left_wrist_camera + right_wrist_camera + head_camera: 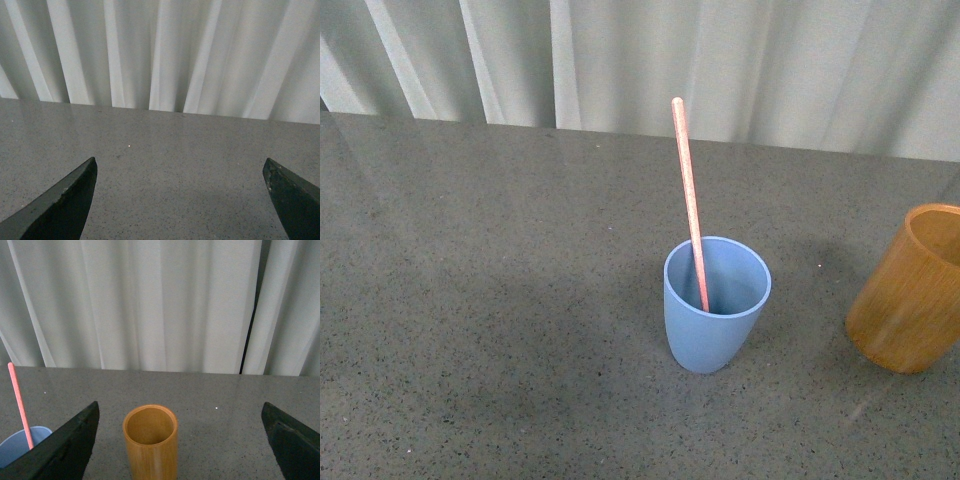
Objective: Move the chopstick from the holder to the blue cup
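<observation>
One thin pink chopstick [688, 190] leans in my blue cup [716, 318], seemingly light, stiff, best pinched mid-shaft; both pincers, left pincer [180, 200] and right pincer [180, 440], gape released.

Only the gripper fingers show, and only in the wrist views. The left gripper [180, 200] appears as two dark charcoal wedges at the lower corners of the frame, matte, with slightly rough, chipped-looking edges tapering to blunt points. The right gripper [180, 440] looks the same: two dark, flat-sided wedge fingers with a faint lighter edge line.
</observation>
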Motion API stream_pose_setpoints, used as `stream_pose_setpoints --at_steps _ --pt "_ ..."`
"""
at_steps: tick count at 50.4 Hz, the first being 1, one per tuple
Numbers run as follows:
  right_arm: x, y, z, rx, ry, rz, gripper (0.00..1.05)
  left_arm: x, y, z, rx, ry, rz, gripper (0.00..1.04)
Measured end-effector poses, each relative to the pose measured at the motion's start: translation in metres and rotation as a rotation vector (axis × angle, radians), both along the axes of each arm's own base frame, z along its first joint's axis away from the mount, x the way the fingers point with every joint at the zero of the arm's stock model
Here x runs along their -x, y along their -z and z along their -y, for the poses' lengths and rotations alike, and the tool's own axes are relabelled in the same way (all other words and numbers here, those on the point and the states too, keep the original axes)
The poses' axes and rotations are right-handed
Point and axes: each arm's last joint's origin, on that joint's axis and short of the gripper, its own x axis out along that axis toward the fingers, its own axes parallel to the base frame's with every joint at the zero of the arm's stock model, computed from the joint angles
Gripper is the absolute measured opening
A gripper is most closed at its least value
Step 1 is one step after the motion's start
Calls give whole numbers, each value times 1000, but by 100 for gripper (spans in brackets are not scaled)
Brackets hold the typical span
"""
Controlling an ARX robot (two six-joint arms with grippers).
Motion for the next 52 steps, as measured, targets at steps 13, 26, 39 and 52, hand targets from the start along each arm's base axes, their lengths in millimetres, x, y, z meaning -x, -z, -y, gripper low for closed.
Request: stream_pose_setpoints --at_steps 13,26,39,52 --pt "0 0 0 0 0 0 95 0 0 0 0 0 0 98" --pt "0 0 0 0 0 0 95 0 0 0 0 0 0 98" --pt "0 0 0 0 0 0 95 0 0 0 0 0 0 98" --pt "0 0 0 0 0 0 95 0 0 0 0 0 0 98"
